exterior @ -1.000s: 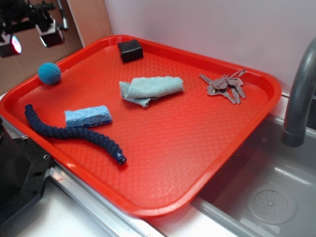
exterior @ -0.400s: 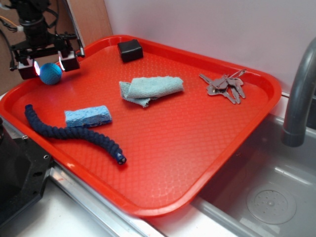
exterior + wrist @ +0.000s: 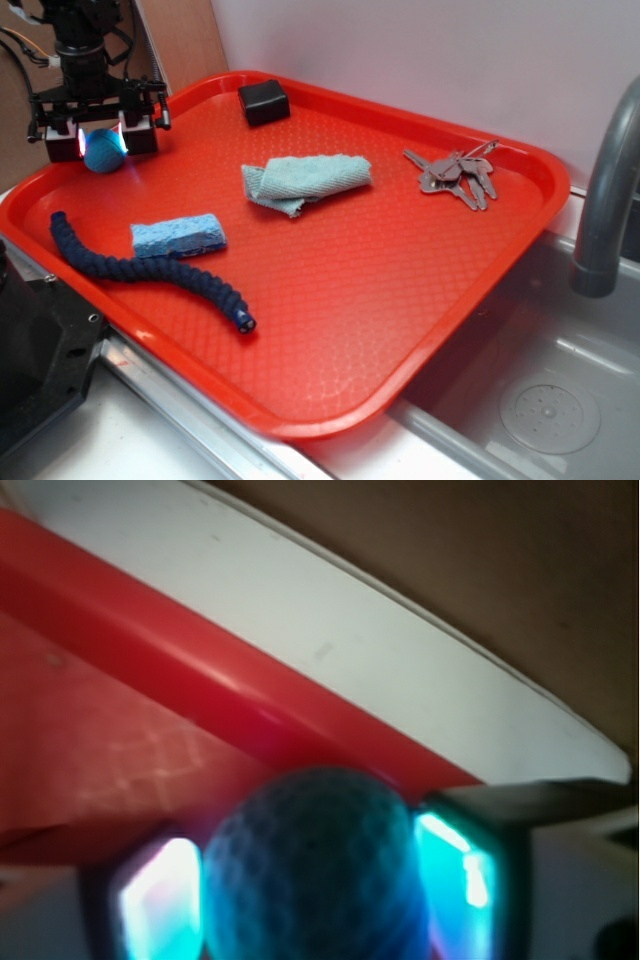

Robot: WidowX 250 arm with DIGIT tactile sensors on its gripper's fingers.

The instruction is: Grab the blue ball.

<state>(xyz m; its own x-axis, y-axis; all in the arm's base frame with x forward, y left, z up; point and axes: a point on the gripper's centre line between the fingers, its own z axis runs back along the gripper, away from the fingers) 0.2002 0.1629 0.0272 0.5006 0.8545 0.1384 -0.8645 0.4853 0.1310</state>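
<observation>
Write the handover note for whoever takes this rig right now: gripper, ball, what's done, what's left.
Gripper: down at the tray's far-left corner, fingers either side of the blue ball; whether they have closed on it cannot be told.
Blue ball: on the tray, between the fingers; the wrist view shows it filling the gap.
Done: approach and lining up.
Left: make sure the fingers are closed on the ball, then lift.

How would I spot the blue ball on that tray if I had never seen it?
Start with the big red tray beside the sink and look to its far left corner, under the black robot arm. There the blue ball sits between the two glowing fingers of the gripper. It is the only round thing there, teal and knitted, unlike the flat light blue sponge and the long navy rope.
</observation>
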